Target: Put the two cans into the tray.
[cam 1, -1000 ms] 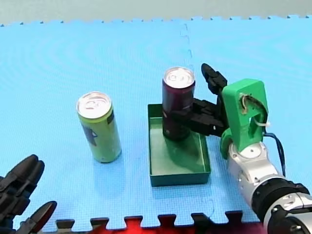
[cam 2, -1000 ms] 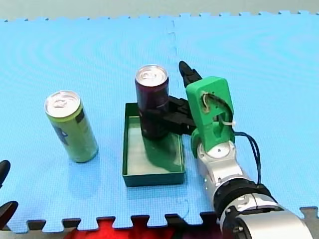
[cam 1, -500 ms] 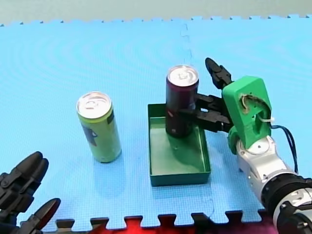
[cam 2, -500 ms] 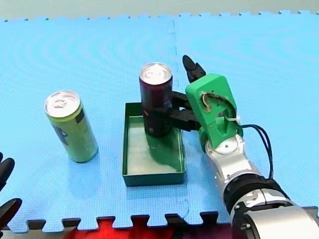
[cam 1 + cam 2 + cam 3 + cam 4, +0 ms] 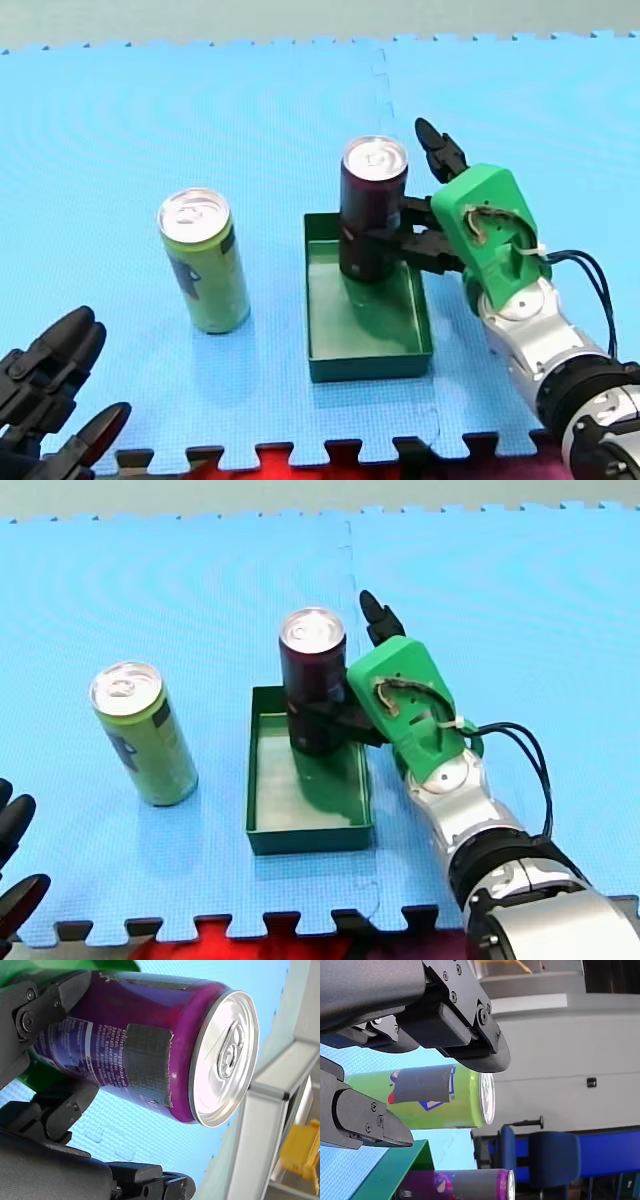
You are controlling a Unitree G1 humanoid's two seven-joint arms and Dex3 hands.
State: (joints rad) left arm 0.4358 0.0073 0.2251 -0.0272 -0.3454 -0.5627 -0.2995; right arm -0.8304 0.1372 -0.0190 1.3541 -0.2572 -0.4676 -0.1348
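A purple can [image 5: 372, 210] stands upright in the far end of the green tray [image 5: 368, 367]. My right hand [image 5: 412, 235] comes in from the right, with its dark fingers [image 5: 400, 242] curled against the can's lower half. The first wrist view has the same purple can [image 5: 150, 1045] between black fingers [image 5: 45, 1000]. A green can [image 5: 203, 262] stands upright on the mat, left of the tray and apart from it. My left hand [image 5: 55, 400] sits at the near left corner, holding nothing. The second wrist view looks past black fingers [image 5: 460, 1030] at the green can [image 5: 435, 1097].
Blue foam mat [image 5: 200, 120] covers the work surface, with its jigsaw edge and a red strip [image 5: 300, 465] at the near side. A cable [image 5: 590, 275] loops off my right wrist. Open mat lies left of and behind the green can.
The purple can shifted slightly right and back in the tray with my right hand on it. The right wrist has turned slightly. My left hand has barely moved.
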